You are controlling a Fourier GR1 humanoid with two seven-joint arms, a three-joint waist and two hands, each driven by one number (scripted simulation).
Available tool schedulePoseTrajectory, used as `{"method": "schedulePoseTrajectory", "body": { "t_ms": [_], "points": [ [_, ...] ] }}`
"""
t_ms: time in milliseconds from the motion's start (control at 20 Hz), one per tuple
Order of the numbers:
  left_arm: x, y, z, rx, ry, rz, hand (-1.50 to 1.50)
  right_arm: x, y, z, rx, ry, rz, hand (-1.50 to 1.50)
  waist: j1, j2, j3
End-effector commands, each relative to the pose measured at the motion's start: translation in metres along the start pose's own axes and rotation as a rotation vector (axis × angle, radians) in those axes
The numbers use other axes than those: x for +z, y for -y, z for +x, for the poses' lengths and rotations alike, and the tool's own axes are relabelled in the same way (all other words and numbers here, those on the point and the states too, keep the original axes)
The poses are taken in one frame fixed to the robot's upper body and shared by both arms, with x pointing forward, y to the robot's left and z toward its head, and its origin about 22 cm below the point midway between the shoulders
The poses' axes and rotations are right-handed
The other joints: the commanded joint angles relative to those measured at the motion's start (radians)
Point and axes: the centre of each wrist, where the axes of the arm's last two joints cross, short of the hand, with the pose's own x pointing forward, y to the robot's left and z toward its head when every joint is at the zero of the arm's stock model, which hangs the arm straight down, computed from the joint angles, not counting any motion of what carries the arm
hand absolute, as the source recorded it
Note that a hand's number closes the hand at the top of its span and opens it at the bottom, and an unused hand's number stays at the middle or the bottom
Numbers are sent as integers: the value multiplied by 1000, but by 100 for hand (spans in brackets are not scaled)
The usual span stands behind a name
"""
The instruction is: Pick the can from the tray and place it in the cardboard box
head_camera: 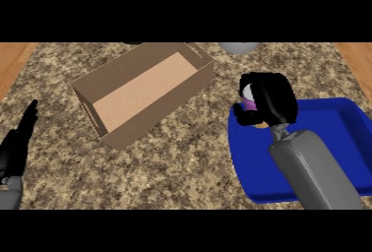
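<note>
The speckled worktop (pixel 181 172) carries an open cardboard box (pixel 145 91) toward its far left and a blue tray (pixel 251 162) at its right edge. Right hand (pixel 272 98) sits over the tray's far-left corner, fingers curled round the can (pixel 249 105); no readable label on it. Left hand (pixel 16 147) rests at the left edge, fingers straight.

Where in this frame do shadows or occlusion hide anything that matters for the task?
Head view: lighting is flat, without glare; the right hand curls round the can, leaving only its white top, a purple band and a bit of its tan base visible at the blue tray corner; the cardboard box interior is shaded along one wall but readable; the left hand rests at the left edge.
</note>
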Motion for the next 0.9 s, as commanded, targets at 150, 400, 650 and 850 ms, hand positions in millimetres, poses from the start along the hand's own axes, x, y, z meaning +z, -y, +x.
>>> {"method": "schedulePoseTrajectory", "body": {
  "t_ms": [150, 400, 650, 850],
  "points": [
    [-15, -6, 14, -4, 25, -1, 0, -4, 60, 68, -56, 140, -101, 150, 14, 7, 1],
    [-9, 15, 10, 7, 40, -8, 0, -25, 46, 102, -216, 147, -56, 150, 24, 10, 1],
    [-20, -3, 4, 18, 26, -21, 0, -62, 73, 136, -317, 104, -57, 150, 39, 14, 1],
    [-14, 4, 22, -4, 47, -29, 0, -92, 69, 141, -386, 60, -58, 150, 57, 18, 1]
  ]
}}
